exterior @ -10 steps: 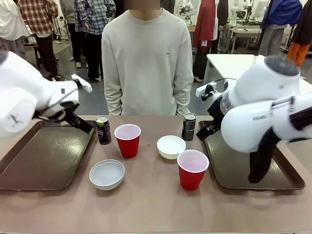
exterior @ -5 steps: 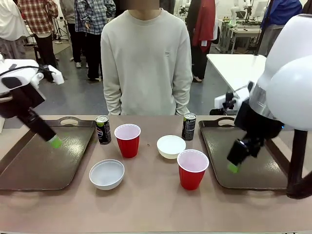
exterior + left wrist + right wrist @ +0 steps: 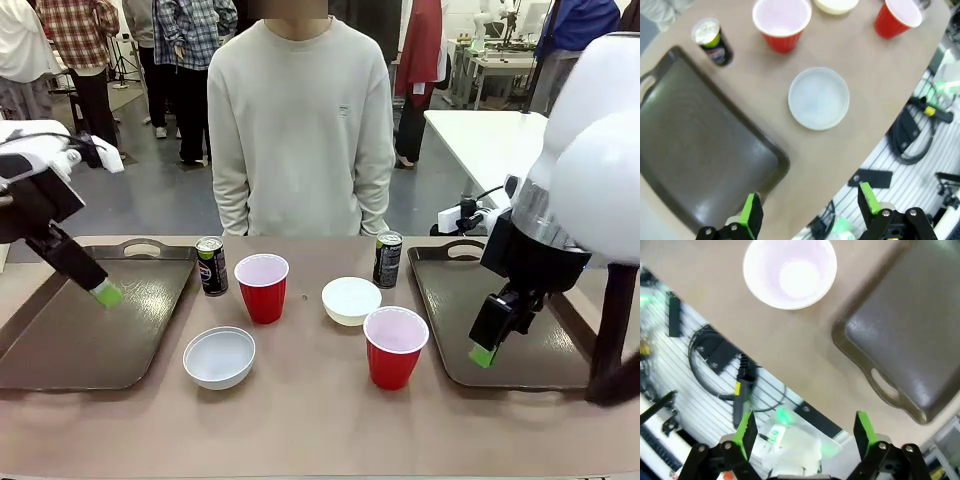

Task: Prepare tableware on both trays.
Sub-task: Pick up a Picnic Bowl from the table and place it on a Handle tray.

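**Left side.** The left gripper (image 3: 105, 293) hung tilted over the left tray (image 3: 70, 345). In the left wrist view its fingers (image 3: 751, 217) were spread wide with nothing between them. The tray lay flat at the left end of the table (image 3: 320, 420).

**Centre.**
- The left can (image 3: 211, 266) stood upright just off the tray's far right corner.
- The left cup (image 3: 262, 288) stood close beside the can, mouth up.
- The near bowl (image 3: 219, 357) sat in front of these two and apart from both (near the tray's right rim, not touching it).
- The far bowl (image 3: 351, 301) sat further right.
- The right can (image 3: 387, 259) stood upright just behind that bowl.
- The right cup (image 3: 395, 347) stood just in front of it, on the robot's side.
- All six pieces rested on the table between the trays.

**Right side.** The right tray (image 3: 545, 350) lay at the right end of the table. The right gripper (image 3: 483, 353) hung over its near left part. In the right wrist view its fingers (image 3: 746, 434) were likewise spread apart and held nothing.

**Far side.** A person (image 3: 302, 130) stood at the table's far edge.
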### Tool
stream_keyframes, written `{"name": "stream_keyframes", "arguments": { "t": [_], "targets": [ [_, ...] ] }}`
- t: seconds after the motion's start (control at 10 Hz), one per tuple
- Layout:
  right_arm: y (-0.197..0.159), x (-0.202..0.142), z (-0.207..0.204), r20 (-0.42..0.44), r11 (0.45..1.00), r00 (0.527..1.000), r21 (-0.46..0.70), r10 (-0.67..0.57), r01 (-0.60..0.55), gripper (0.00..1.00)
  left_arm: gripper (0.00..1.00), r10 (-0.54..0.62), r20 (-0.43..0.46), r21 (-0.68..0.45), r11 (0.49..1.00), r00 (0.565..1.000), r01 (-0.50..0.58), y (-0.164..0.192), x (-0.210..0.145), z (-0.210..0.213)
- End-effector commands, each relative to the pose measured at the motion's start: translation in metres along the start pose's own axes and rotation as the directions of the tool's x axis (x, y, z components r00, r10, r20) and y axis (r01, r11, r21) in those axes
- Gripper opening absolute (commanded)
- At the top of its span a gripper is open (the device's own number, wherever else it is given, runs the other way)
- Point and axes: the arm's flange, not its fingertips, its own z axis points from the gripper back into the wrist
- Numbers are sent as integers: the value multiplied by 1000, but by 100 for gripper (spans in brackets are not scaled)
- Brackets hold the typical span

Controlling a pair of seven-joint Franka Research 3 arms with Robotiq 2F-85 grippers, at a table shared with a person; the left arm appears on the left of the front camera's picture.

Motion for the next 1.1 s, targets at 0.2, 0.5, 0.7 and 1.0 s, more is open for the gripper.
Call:
{"name": "stream_keyframes", "arguments": {
  "t": [0.2, 0.5, 0.7, 1.0],
  "targets": [
    [-100, -22, -17, 75, 752, 997, 659, -27, -29, 100, 100, 163, 305, -526, 850, 938, 23, 73, -44, -5],
    [-173, -96, -28, 157, 488, 942, 873, -297, 8, 100, 100, 302, 258, -760, 650, 918, 0, 123, -86, -21],
    [-185, -156, -11, 287, 457, 829, 888, -479, -43, 100, 100, 363, 201, -790, 609, 910, -69, 151, -117, -22],
    [-191, -209, -3, 306, 459, 736, 888, -604, 8, 100, 100, 482, 160, -801, 573, 861, -172, 172, -168, -14]
  ]
}}
